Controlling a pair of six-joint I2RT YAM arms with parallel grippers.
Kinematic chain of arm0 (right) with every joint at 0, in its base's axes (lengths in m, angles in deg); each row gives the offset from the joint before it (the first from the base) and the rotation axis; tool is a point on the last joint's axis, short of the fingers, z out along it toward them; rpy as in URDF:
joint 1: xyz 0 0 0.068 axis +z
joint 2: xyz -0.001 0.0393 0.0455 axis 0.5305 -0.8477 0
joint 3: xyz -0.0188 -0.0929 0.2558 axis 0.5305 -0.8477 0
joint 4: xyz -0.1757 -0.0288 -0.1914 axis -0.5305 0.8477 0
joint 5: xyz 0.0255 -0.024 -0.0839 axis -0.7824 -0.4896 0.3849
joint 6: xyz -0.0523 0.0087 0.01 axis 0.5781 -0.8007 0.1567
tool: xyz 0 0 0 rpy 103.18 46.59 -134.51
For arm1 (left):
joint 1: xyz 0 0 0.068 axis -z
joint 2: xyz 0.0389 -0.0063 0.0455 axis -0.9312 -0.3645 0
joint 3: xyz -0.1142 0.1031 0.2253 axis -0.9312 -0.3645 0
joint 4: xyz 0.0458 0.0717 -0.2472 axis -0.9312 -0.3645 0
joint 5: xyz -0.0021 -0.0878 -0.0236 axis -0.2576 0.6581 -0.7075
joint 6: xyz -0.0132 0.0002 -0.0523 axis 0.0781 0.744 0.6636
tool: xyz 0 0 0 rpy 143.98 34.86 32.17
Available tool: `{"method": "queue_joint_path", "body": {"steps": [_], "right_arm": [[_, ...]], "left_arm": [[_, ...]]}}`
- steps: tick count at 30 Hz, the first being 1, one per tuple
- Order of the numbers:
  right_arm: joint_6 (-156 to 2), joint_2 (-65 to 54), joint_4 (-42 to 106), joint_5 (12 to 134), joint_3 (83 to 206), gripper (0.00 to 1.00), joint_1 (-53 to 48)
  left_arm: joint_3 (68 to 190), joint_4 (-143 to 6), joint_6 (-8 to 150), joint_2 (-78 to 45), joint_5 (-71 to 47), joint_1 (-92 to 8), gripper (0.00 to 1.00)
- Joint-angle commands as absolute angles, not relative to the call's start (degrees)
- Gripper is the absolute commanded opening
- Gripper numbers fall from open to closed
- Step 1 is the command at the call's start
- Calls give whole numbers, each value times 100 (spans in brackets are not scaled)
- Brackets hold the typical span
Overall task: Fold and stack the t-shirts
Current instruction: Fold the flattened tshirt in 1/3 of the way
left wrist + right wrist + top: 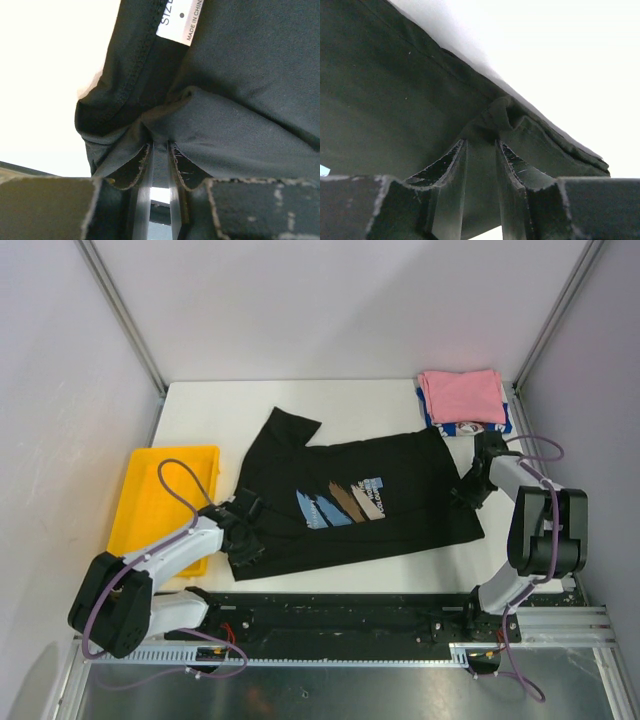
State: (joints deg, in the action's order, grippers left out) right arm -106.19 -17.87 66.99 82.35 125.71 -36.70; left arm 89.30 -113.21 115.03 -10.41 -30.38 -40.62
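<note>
Desk (210, 410) in front of me: black t-shirt (400, 500) spread at centre, yellow tray (175, 451) at 9 o'clock, blue-and-white t-shirt (468, 427) at 1 o'clock under the pink one (462, 395).

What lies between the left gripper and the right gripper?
The black t-shirt stretches between them, print up, in the top view; the left gripper and right gripper are each at an edge.

Seen on my remote feed: the left arm (175, 545) and right arm (520, 478) wore white shells over bulky black joints, purple cables (175, 461) looped along each, and the black fingers (141, 187) had frayed, scuffed pad edges
</note>
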Motion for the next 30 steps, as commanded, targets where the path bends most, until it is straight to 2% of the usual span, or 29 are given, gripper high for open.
{"method": "queue_joint_path", "body": {"steps": [1, 10, 19, 25, 30], "right_arm": [[-10393, -2012, 6703, 8353, 12786, 34, -3733], [-10175, -2212, 6847, 8598, 12789, 36, -3874], [-10107, -1702, 6873, 8386, 12804, 52, -3988], [-10115, -1136, 6983, 8183, 12890, 61, -4001], [-10139, -662, 6742, 7935, 12978, 64, -3777]], "left_arm": [[8663, -11214, 11444, -1138, -3354, -4041, 23], [8586, -11220, 11431, -1031, -3315, -4041, 24], [8539, -11255, 11460, -904, -3331, -4041, 26], [8923, -11436, 11272, -579, -3104, -4041, 34], [10025, -11648, 10864, -297, -2937, -4041, 46]]}}
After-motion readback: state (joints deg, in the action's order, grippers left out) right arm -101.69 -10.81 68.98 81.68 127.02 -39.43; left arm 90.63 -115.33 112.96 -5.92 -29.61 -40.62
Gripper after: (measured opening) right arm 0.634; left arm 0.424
